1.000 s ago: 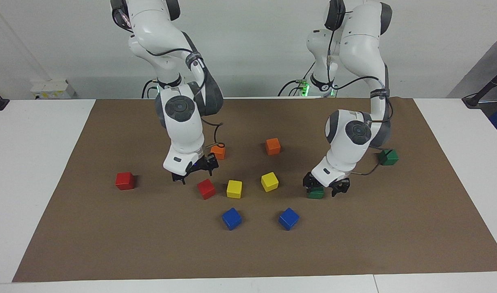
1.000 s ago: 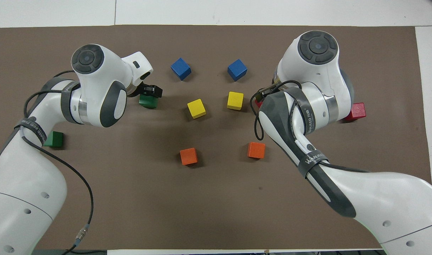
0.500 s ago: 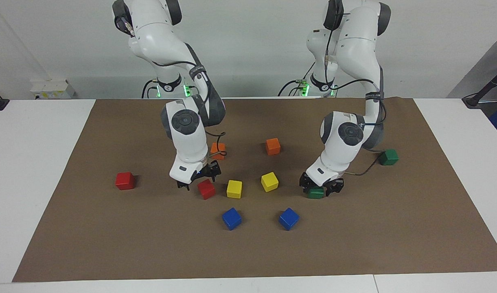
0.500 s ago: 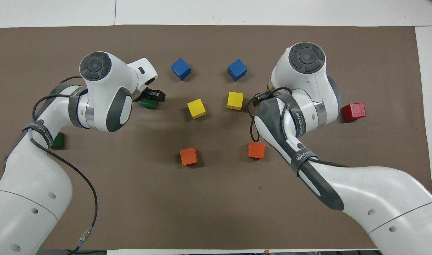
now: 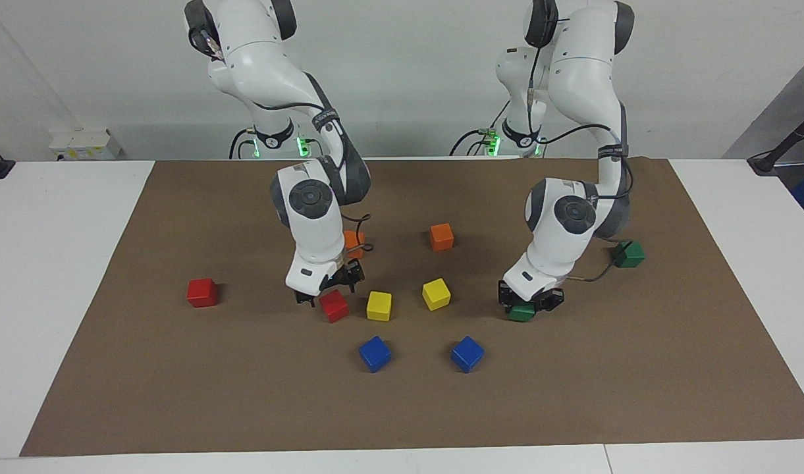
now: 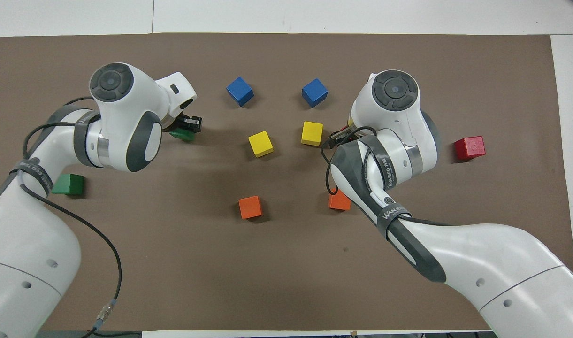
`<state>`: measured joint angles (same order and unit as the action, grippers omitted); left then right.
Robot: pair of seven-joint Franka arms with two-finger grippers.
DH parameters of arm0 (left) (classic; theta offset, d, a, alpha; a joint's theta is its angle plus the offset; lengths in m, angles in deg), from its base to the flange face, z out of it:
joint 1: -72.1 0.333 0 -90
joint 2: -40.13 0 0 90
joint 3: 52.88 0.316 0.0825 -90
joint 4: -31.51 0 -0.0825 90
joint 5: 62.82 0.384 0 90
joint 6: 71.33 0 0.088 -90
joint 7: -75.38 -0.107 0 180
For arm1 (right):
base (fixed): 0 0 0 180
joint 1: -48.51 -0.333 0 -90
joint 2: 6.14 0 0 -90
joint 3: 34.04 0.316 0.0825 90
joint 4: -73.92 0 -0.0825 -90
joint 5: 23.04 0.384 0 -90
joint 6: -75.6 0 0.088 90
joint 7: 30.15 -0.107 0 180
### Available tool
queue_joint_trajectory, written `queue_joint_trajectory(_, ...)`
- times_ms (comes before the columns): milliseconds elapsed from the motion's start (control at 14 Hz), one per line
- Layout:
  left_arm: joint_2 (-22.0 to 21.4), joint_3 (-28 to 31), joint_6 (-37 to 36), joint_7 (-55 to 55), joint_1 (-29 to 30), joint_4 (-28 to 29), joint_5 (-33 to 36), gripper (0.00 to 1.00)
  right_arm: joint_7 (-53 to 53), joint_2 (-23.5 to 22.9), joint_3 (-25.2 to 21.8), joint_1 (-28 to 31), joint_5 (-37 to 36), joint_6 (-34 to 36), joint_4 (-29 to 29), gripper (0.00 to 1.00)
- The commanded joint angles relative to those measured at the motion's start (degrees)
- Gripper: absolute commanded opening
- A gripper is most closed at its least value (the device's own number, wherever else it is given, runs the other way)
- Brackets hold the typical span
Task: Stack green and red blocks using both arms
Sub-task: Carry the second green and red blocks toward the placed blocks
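Left gripper (image 5: 531, 301) went from straddling the green block (image 5: 521, 312) with fingers apart to clamped on it, centre-right of the facing frame; the block sits at mat level. Right gripper (image 5: 328, 293) has dropped and slid toward the red block (image 5: 334, 305), fingers still spread, hanging just above it, no contact seen.

Overhead, right wrist hides that red block and part of its gripper; only a sliver of the gripped green block (image 6: 183, 135) shows under the left wrist. One orange block (image 5: 353, 242) is partly covered in both views.

Second green block (image 5: 628, 254) right of frame, second red block (image 5: 201, 292) left of frame.
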<state>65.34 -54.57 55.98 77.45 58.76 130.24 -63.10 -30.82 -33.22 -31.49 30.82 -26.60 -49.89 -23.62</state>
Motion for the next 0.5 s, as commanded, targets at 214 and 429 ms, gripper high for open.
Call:
queue_joint_trajectory(214, -14.0, -0.2, -17.5, -8.7, 11.5, 2.3, 0.8, 0.0, -1.3, 0.4, 0.3, 0.4, 0.1, -4.4, -3.4, 0.98)
queue_joint_trajectory(429, -18.6, -0.2, -19.5, -21.8, 20.2, 7.9, 0.7, 0.0, -2.6, 0.4, 0.3, 0.3, 0.1, -4.6, -3.9, 0.71)
